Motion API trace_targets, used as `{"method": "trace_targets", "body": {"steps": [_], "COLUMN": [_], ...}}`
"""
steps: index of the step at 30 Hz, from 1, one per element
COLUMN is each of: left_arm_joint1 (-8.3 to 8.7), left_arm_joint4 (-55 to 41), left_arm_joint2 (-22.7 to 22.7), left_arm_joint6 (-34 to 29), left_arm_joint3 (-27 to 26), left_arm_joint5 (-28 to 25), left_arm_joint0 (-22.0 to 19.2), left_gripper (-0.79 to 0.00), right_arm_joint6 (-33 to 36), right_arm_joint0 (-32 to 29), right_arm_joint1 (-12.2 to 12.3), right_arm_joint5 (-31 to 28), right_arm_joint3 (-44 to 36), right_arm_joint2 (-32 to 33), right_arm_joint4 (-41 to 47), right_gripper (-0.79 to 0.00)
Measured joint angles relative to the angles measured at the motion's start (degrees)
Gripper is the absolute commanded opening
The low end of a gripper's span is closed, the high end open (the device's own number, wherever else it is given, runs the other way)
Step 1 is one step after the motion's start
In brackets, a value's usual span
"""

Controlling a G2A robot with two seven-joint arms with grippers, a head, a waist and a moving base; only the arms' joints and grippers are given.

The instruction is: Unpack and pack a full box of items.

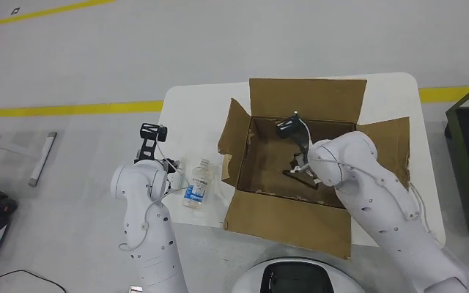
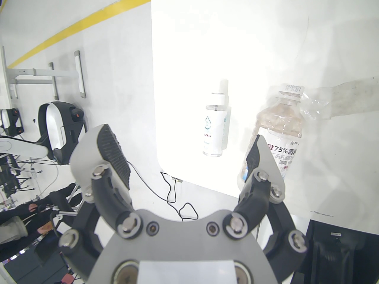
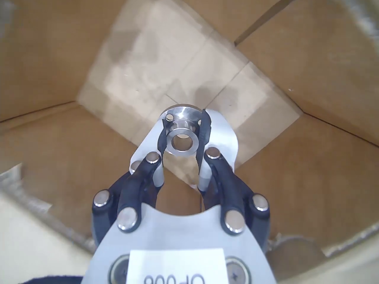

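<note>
Inside the open cardboard box [image 1: 286, 216], which stands on the white table [image 1: 198, 110] with all four flaps folded outward, the right gripper [image 3: 184, 131] hangs well above the box floor with its fingers closed on a small metal flange [image 3: 177, 113]. This is a shiny round part with a raised collar, a centre hole and small holes around its disc; the dark pads press on the collar from both sides. The flange is well above the box floor, and does not touch the cardboard. In the top view the right arm reaches over the near wall into the box. On the table beside the box's left flap, a clear bottle [image 1: 196, 183] with a white cap and a printed label lies on its side. A slimmer spray bottle [image 2: 214, 128] lies just beside it, nearer the table's edge. The left gripper [image 2: 182, 146] sits above that edge of the table with its fingers spread wide and nothing between them. One fingertip [image 2: 257, 155] shows in front of the clear bottle's lower part; contact cannot be judged.
</note>
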Motion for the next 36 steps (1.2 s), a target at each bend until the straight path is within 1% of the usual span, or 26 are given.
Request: {"method": "trace_targets", "body": {"steps": [2,6,9,12,14,18,21,26,30,36], "left_arm_joint1": [0.0,0.0,0.0,0.0,0.0,0.0,0.0,0.0,0.0,0.0], "left_arm_joint4": [0.0,0.0,0.0,0.0,0.0,0.0,0.0,0.0,0.0,0.0], "left_arm_joint2": [0.0,0.0,0.0,0.0,0.0,0.0,0.0,0.0,0.0,0.0], "left_arm_joint6": [0.0,0.0,0.0,0.0,0.0,0.0,0.0,0.0,0.0,0.0], "left_arm_joint3": [0.0,0.0,0.0,0.0,0.0,0.0,0.0,0.0,0.0,0.0], "left_arm_joint5": [0.0,0.0,0.0,0.0,0.0,0.0,0.0,0.0,0.0,0.0], "left_arm_joint0": [0.0,0.0,0.0,0.0,0.0,0.0,0.0,0.0,0.0,0.0], "left_gripper": [0.0,0.0,0.0,0.0,0.0,0.0,0.0,0.0,0.0,0.0], "right_arm_joint6": [-1.1,-6.4,-9.2,-10.9,-11.3,-11.6,-11.4,-9.6,-6.0,-3.2], "right_arm_joint0": [-2.0,-8.4,-12.5,-16.1,-18.0,-21.5,-22.7,-25.5,-27.5,-31.1], "right_arm_joint1": [0.3,1.1,1.6,2.2,2.6,3.5,4.2,5.3,6.2,7.4], "right_arm_joint5": [-0.2,-2.8,-5.7,-8.6,-9.6,-9.7,-9.3,-6.5,-2.4,-0.1], "right_arm_joint3": [-3.9,-11.3,-14.8,-17.7,-19.5,-23.6,-26.4,-30.6,-30.3,-28.9], "right_arm_joint2": [4.1,15.9,23.9,31.3,35.4,43.8,49.3,56.8,61.4,67.1], "right_arm_joint4": [4.6,20.1,30.5,38.1,40.6,42.7,44.0,38.5,37.0,34.2], "right_gripper": [-0.785,-0.785,-0.785,-0.785,-0.785,-0.785,-0.785,-0.785,-0.785,-0.785]}}
